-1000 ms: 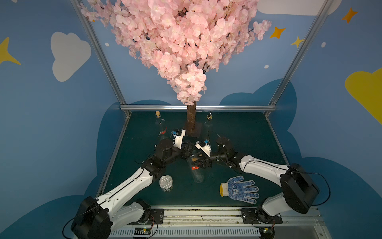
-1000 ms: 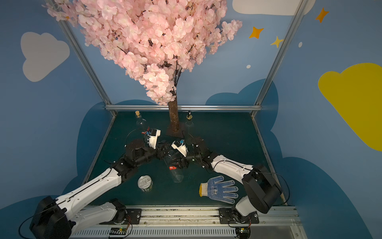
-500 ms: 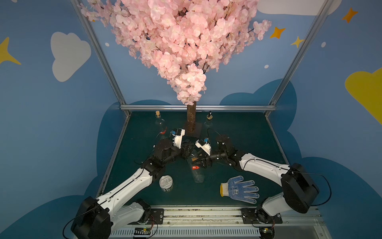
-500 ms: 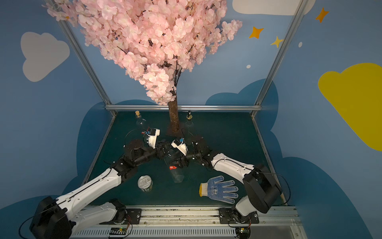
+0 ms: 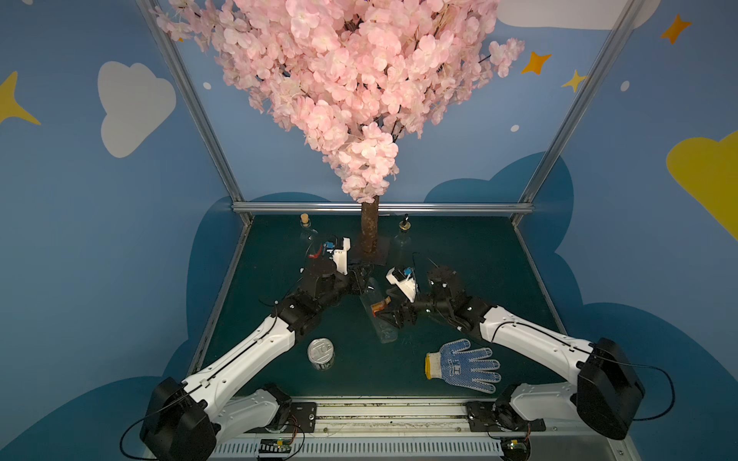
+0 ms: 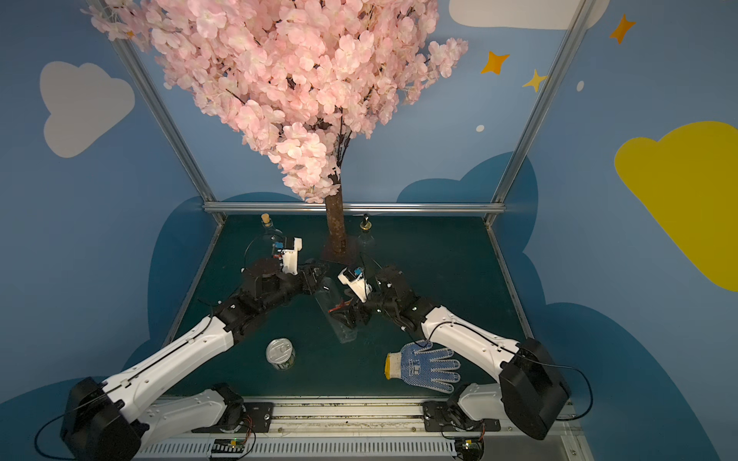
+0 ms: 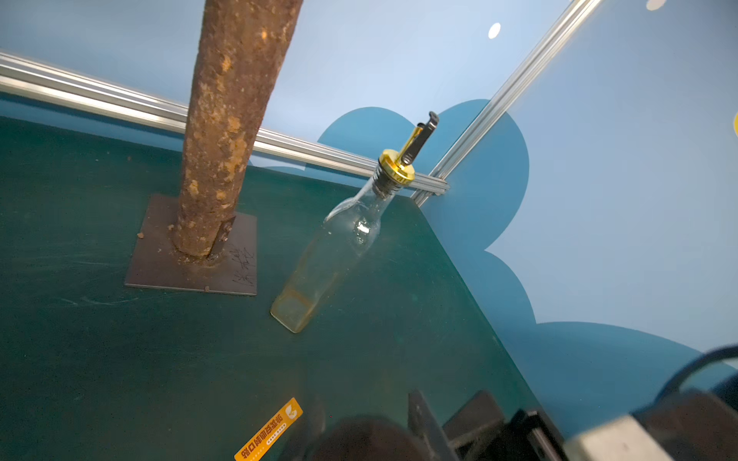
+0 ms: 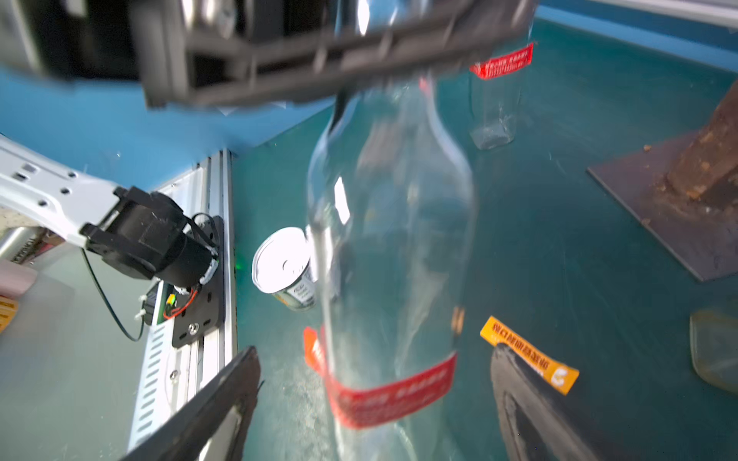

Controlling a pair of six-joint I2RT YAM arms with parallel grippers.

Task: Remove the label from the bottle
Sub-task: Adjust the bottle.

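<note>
Right claw (image 8: pixel 375 351) has spread wide, jaws flanking the bottle (image 8: pixel 391 239) without contact.

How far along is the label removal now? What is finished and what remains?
Done: one orange label strip looks off the bottle, beside the right hand's finger. In hand: the left hand clamps the bottle's neck; the right hand is open around the body. Left: the red label is wrapped around the glass, unpeeled.

Top views dim w/ wide-angle bend at edges. R wrist view motion-blurred, glare on bottle (image 8: pixel 391 239) glass; L wrist sharp, brighter.
</note>
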